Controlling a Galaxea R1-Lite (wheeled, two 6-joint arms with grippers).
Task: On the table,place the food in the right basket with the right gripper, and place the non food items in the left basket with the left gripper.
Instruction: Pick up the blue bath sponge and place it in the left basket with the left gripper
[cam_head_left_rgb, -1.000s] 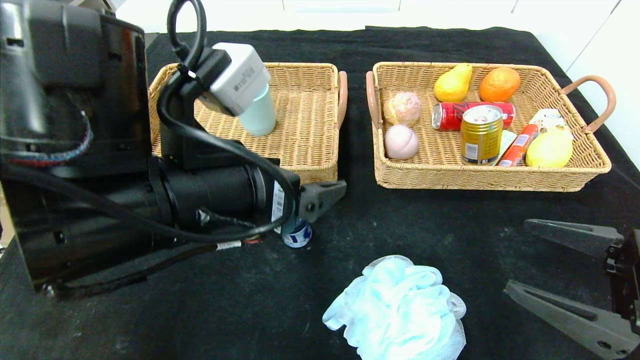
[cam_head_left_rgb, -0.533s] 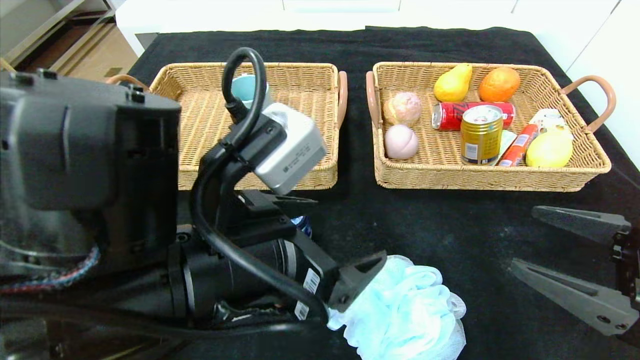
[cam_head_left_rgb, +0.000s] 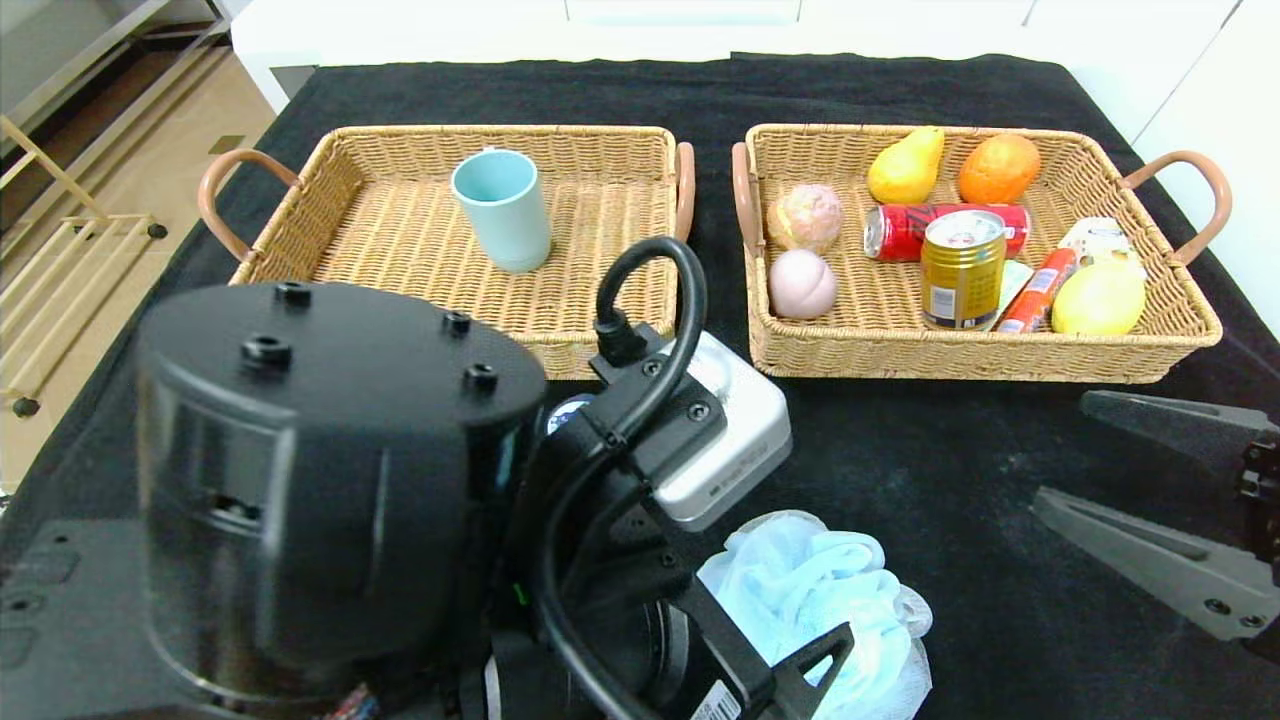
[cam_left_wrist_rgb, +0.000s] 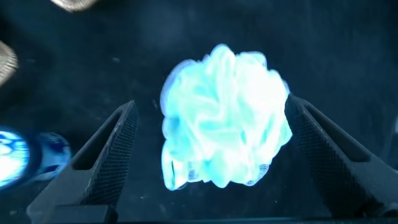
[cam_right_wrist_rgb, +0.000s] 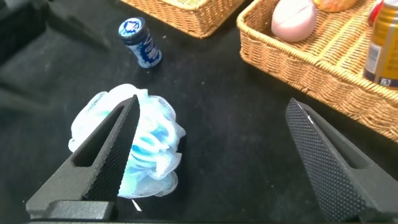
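Observation:
A light-blue mesh bath pouf (cam_head_left_rgb: 830, 590) lies on the black cloth at the front centre. My left gripper (cam_left_wrist_rgb: 210, 106) is open and hangs over it, one finger on each side of the pouf (cam_left_wrist_rgb: 224, 124), not closed on it. A small blue-and-white bottle (cam_left_wrist_rgb: 25, 155) lies beside it, mostly hidden behind my left arm in the head view. The left basket (cam_head_left_rgb: 600, 300) holds a teal cup (cam_head_left_rgb: 500, 208). The right basket (cam_head_left_rgb: 880, 355) holds fruit, cans and snacks. My right gripper (cam_head_left_rgb: 1060, 448) is open and empty at the right front.
The right wrist view shows the pouf (cam_right_wrist_rgb: 146, 146), the bottle (cam_right_wrist_rgb: 140, 43) and the right basket's near corner (cam_right_wrist_rgb: 298, 53). My left arm (cam_head_left_rgb: 330, 500) fills the front left of the head view. The table's left edge (cam_head_left_rgb: 130, 300) borders a wooden floor.
My left arm has swung from beside the left basket and the bottle toward the front, and its open jaws now straddle the pouf. The right gripper has hardly moved.

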